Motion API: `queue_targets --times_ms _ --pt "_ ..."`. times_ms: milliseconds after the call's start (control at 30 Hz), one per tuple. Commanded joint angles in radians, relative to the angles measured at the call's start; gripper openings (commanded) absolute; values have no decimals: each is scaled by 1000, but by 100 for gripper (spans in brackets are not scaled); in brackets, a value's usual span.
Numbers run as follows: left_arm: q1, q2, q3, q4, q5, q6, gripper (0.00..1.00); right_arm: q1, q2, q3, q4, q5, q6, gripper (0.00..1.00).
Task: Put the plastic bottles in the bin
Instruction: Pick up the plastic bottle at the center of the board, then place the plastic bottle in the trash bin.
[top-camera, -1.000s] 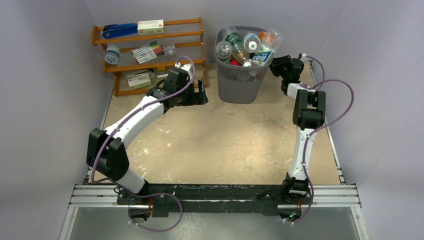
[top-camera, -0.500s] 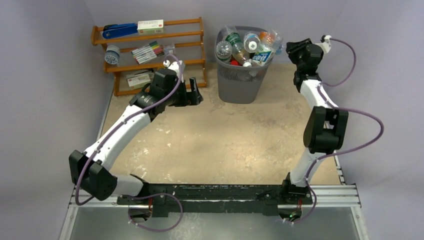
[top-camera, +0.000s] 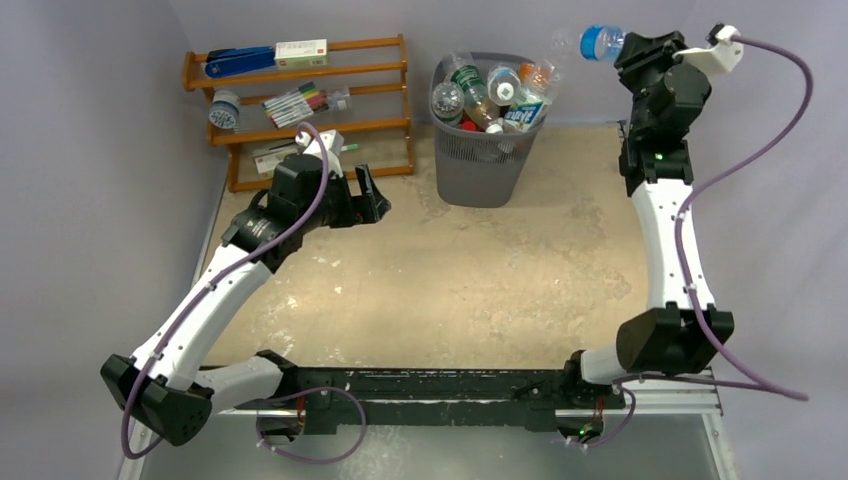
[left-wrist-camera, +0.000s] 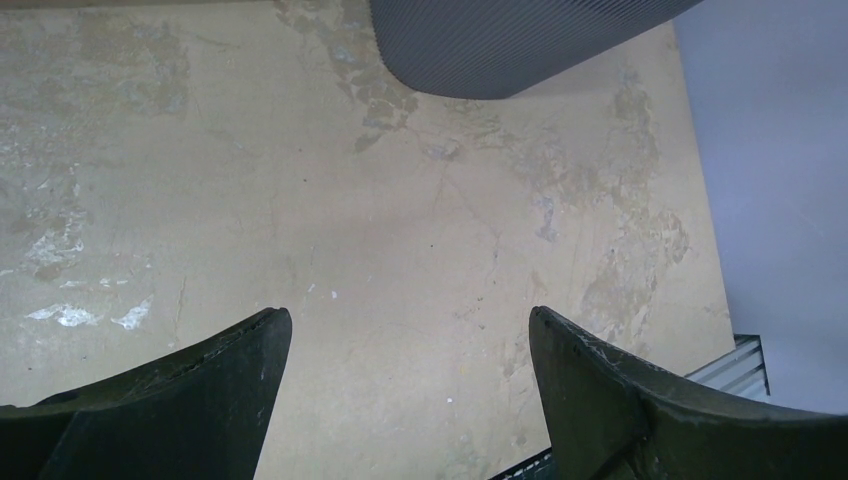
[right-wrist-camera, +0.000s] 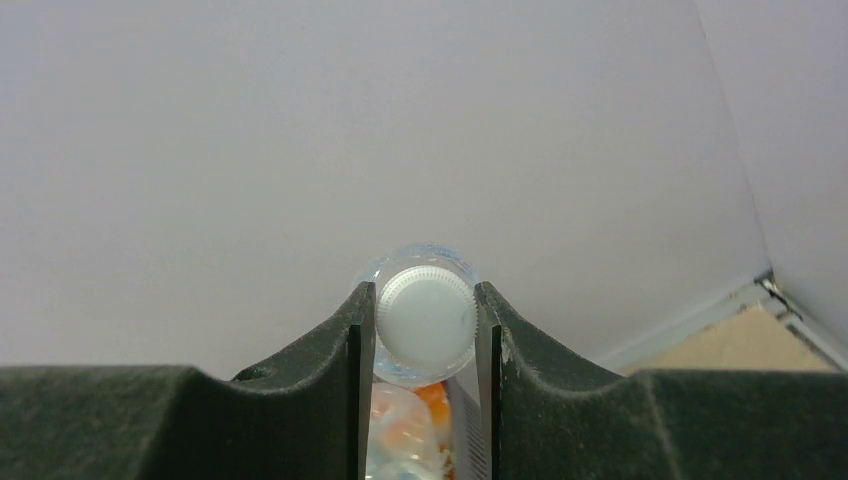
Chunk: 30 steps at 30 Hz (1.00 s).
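Two black, curved fingers (right-wrist-camera: 340, 350) of the right gripper (right-wrist-camera: 425, 300) are pinching one clear plastic bottle (top-camera: 592, 42) by its round, ribbed white cap (right-wrist-camera: 428, 325). The bottle, wearing a blue label, is hanging in the air above and to the right of the bin (top-camera: 485, 170). That bin, a grey wire-mesh basket with a rounded-square rim, is standing on the mottled beige table (top-camera: 450, 270) and is brimming with a heap of crumpled clear bottles (top-camera: 495, 95). The left gripper (left-wrist-camera: 408, 318) is hovering over the table left of the bin, its matte jaws spread wide around nothing — the bin's mesh wall is showing at the top of its wrist view.
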Motion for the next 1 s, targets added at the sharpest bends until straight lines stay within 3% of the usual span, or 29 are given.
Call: queue_targets --times_ms 0,333,967 --pt "6 -50 -35 17 -3 -28 88 19 -63 77 -8 39 -85 24" --pt "7 -91 -106 52 22 -40 88 112 53 298 10 -102 -244 25" --pt "5 -102 -160 76 39 -38 88 418 360 658 -193 134 -575 26"
